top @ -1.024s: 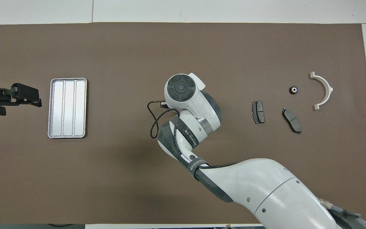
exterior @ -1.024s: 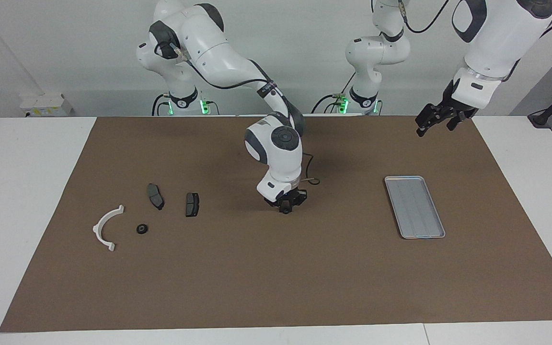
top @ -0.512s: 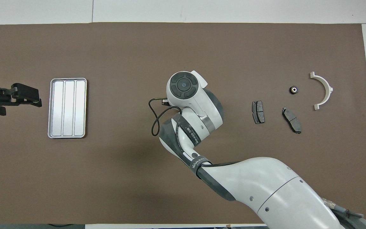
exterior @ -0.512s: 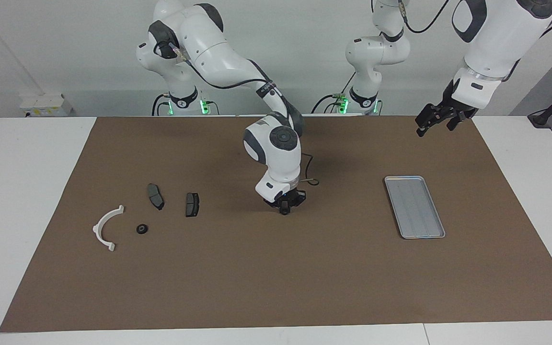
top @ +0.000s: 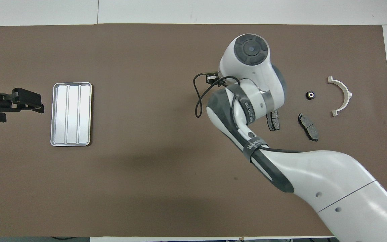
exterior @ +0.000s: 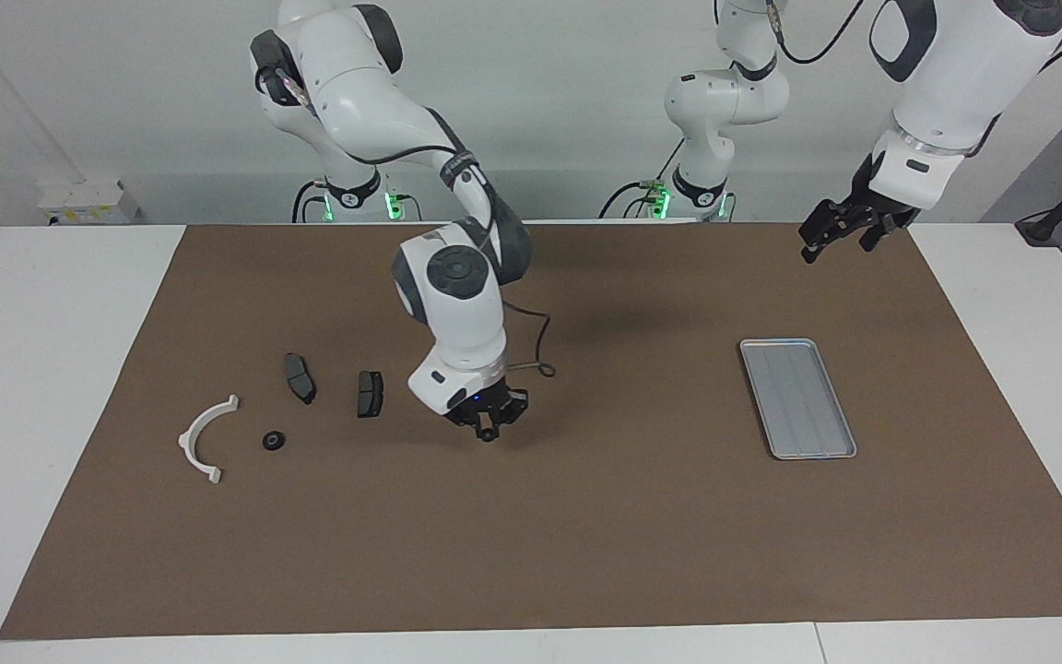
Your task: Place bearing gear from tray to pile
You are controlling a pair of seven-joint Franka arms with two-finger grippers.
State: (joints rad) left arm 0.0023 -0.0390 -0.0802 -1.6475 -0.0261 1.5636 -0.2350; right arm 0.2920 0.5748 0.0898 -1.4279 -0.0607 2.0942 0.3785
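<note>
My right gripper (exterior: 489, 432) hangs low over the brown mat, just on the tray side of the pile. It is shut on a small dark round part, the bearing gear (exterior: 490, 435). In the overhead view its own wrist hides both. The silver-grey tray (exterior: 798, 397) (top: 71, 114) holds nothing. The pile is a white curved bracket (exterior: 192, 427) (top: 346, 94), two dark brake pads (exterior: 299, 377) (exterior: 370, 393) and another small black gear (exterior: 273, 441) (top: 310, 95). My left gripper (exterior: 831, 235) (top: 29, 104) waits open, up in the air off the tray's end.
The brown mat (exterior: 531, 553) covers most of the white table. My right arm's forearm (top: 281, 174) reaches across the mat and partly covers one brake pad (top: 274, 120) in the overhead view. A black cable (exterior: 536, 346) loops off the right wrist.
My right arm has swung from the mat's middle toward the pile, its gripper now shut and low. The left arm and the pile's parts have not moved.
</note>
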